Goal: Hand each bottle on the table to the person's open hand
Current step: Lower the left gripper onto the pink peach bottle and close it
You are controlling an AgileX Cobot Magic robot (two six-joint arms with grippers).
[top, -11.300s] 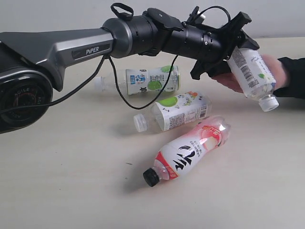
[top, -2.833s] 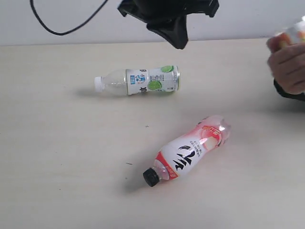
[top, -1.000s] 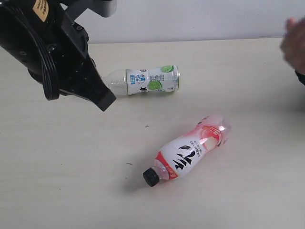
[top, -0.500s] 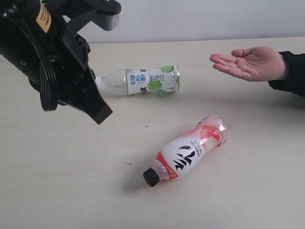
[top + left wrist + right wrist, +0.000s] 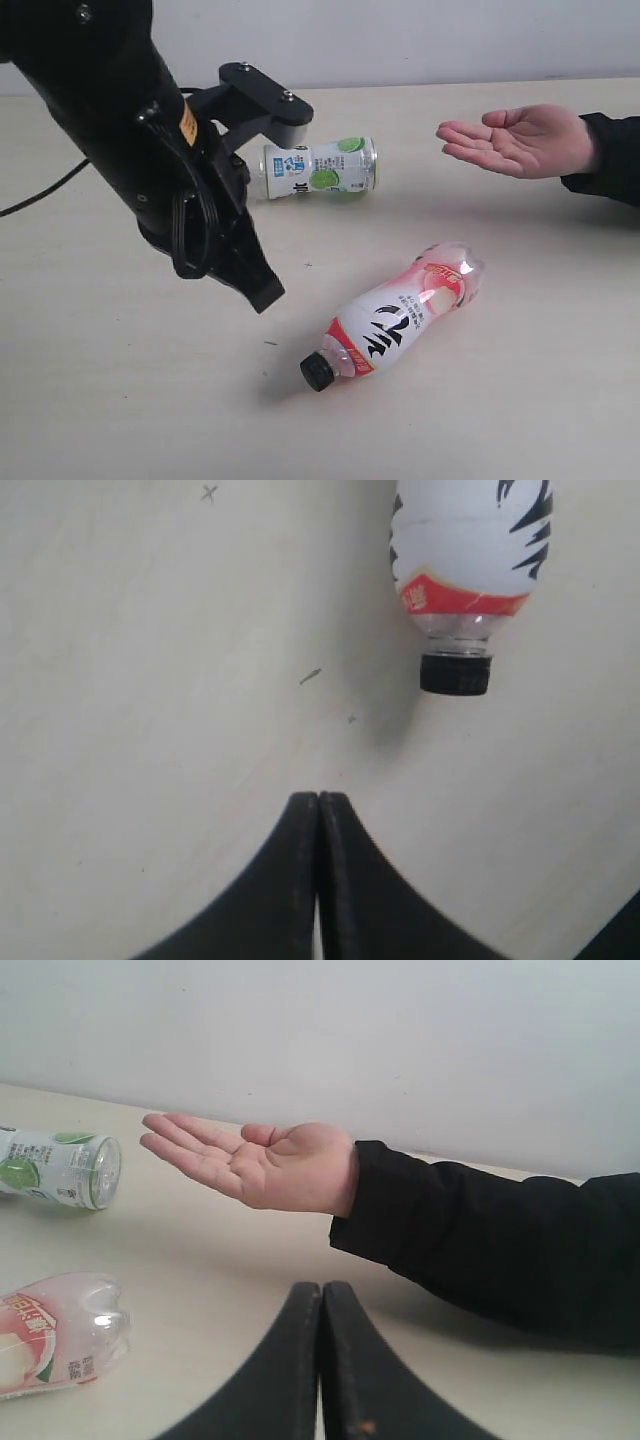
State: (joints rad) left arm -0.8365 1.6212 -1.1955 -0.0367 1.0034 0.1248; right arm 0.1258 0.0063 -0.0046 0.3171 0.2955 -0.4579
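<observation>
Exterior looks down; all views share the black-capped bottle (image 5: 400, 320).

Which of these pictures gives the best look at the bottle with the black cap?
The exterior view: the black-capped bottle lies whole, unobstructed. The left wrist view shows only its cap end; the right wrist view only its clear base.

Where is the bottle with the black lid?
In the exterior view, the black-capped bottle lies on its side on the table, below the middle, right of the left gripper.
</observation>
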